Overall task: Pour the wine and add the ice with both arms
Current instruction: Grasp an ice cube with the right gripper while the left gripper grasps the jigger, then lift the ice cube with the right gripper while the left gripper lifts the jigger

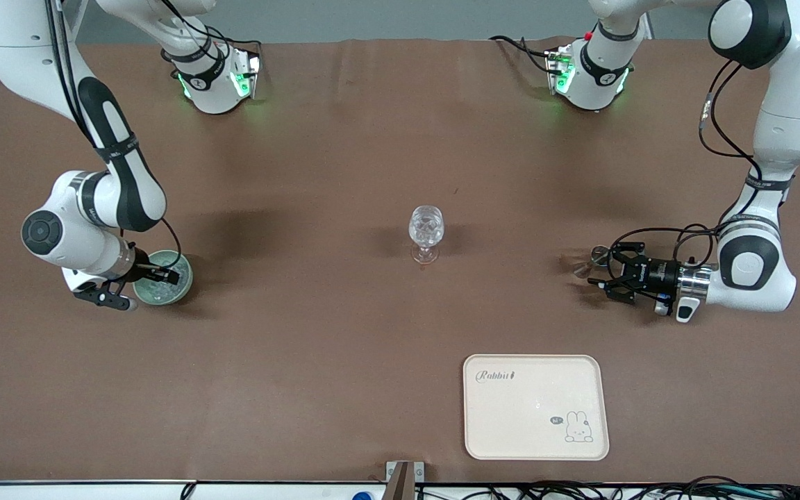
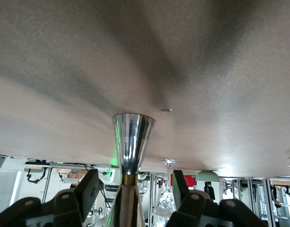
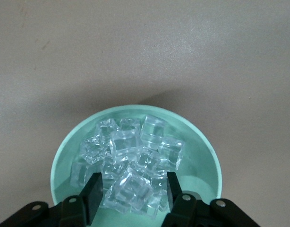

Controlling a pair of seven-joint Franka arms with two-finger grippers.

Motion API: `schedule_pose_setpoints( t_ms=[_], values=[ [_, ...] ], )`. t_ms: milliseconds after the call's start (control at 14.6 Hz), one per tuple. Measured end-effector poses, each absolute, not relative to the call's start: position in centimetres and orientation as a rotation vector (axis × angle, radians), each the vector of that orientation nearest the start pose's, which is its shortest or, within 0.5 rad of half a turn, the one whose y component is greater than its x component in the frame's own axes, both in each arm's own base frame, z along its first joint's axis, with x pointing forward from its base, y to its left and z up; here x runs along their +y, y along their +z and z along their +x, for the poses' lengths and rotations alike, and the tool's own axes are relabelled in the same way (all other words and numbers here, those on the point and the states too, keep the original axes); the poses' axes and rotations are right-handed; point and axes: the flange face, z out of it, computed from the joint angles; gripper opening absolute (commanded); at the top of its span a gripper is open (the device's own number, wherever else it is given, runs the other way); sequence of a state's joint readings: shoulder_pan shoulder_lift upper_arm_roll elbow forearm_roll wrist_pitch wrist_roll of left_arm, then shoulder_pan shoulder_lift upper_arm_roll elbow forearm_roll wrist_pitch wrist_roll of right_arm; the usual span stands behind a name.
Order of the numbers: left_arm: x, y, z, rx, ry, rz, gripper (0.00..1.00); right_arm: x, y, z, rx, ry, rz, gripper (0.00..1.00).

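The right gripper (image 1: 142,283) is lowered into the pale green bowl (image 1: 181,286) at the right arm's end of the table. In the right wrist view its 2 fingers (image 3: 92,195) are seen spread partly apart, with 1 cube of the ice (image 3: 131,189) between them at the top of the heap. Whether the pads already press on that cube cannot be told, so no firm hold is claimed.

The left gripper (image 1: 605,274) is held low over the table at the left arm's end, turned sideways. A metal jigger (image 2: 131,142), 2 cones joined at a narrow waist, is seen between its fingers in the left wrist view; the grip is not yet closed on the waist. Whether any wine is in it cannot be seen.

The stemmed glass (image 1: 426,232) stands upright in the middle of the table, well apart from both grippers. A cream tray (image 1: 483,417) lies nearer to the front camera than the glass, toward the left arm's end.

The step in hand is judged to be the picking of 1 cube. It is best done by closing squarely on 2 flat faces of the topmost cube, slowly, since wet ice is likely to slip or shoot out sideways. The lift should be straight up so that neighbouring cubes and the bowl's rim are not dragged. The jigger should be kept steady meanwhile.
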State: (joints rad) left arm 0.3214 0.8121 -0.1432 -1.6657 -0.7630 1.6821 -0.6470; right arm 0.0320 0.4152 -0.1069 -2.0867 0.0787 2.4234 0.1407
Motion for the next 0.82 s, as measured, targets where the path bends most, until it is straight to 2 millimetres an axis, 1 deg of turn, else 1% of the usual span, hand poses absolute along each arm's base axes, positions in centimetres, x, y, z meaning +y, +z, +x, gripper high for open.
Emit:
schedule_pose_setpoints(
  t_ms=[137,274,411,548,822],
  values=[
    [4.4,12.7,59.9,1.334,-1.172,1.851,0.6,-4.2,22.2,57.6,0.423,0.128,-3.105,0.6],
    [4.4,12.7,59.9,1.332,-1.174,1.851,0.58,-4.2,22.9,57.6,0.423,0.119,-3.103,0.57],
    [4.4,12.7,59.8,1.332,-1.176,1.851,0.56,-4.2,23.3,57.7,0.424,0.115,-3.102,0.49],
    [4.4,12.7,59.8,1.326,-1.18,1.851,0.53,-4.2,23.4,57.6,0.426,0.114,-3.102,0.44],
    [4.2,12.6,59.6,1.314,-1.184,1.852,0.48,-4.2,23.4,57.7,0.429,0.105,-3.102,0.44]
  ],
)
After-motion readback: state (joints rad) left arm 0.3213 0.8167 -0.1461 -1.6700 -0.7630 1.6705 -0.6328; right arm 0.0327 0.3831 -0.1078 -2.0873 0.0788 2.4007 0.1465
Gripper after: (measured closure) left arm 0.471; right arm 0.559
